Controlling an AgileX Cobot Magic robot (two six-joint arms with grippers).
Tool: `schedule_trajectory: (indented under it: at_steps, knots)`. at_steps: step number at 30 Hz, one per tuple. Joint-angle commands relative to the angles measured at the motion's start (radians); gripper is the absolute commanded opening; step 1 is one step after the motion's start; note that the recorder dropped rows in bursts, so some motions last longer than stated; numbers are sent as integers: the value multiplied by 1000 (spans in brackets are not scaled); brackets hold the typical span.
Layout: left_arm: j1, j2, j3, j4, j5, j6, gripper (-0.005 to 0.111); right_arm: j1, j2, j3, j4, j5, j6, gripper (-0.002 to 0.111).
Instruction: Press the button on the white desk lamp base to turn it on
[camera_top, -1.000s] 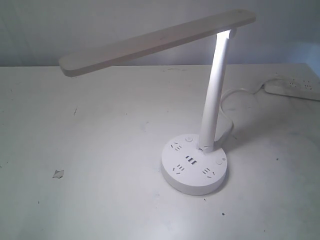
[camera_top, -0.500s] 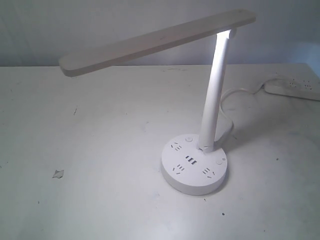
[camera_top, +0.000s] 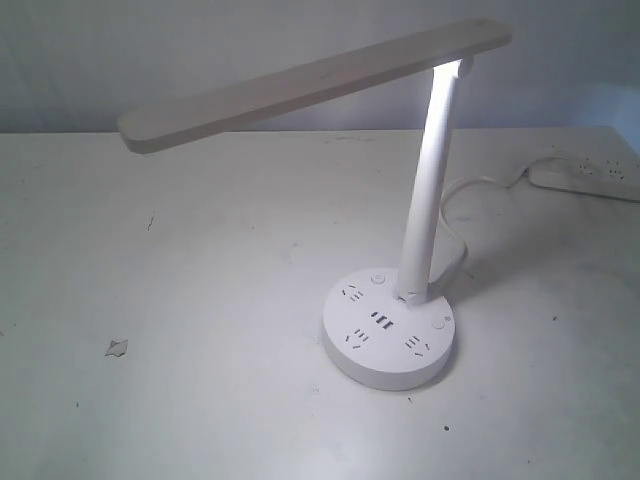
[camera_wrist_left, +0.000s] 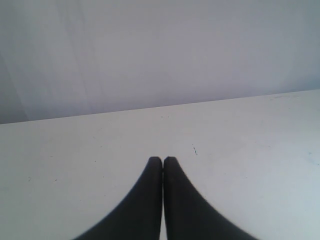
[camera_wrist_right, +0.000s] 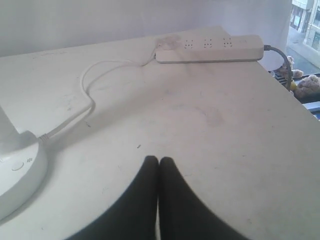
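Observation:
The white desk lamp (camera_top: 428, 190) stands right of centre on the white table, its long flat head (camera_top: 310, 85) reaching out to the left. Its round base (camera_top: 390, 332) shows socket holes, USB slots and two small round buttons (camera_top: 440, 321) on top. Part of that base (camera_wrist_right: 22, 167) sits at the edge of the right wrist view, well to the side of my right gripper (camera_wrist_right: 158, 160), which is shut and empty. My left gripper (camera_wrist_left: 162, 160) is shut with nothing in it, above bare table. Neither arm shows in the exterior view.
A white power strip (camera_top: 585, 176) lies at the table's far right; in the right wrist view the strip (camera_wrist_right: 210, 49) sits near the table's far edge. The lamp's white cable (camera_wrist_right: 87, 95) loops from base to strip. A small scrap (camera_top: 117, 347) lies at front left.

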Motion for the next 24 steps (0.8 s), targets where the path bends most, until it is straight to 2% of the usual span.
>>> schedule_trajectory:
  at_steps: [1, 9, 24]
  knots:
    - [2, -4, 3, -4, -5, -1, 0, -9, -4, 5, -7, -11, -103, 0]
    - [2, -4, 3, -4, -5, -1, 0, -9, -4, 5, -10, -13, -251, 0]
    - [2, -4, 3, -4, -5, -1, 0, -9, -4, 5, -10, -11, -251, 0]
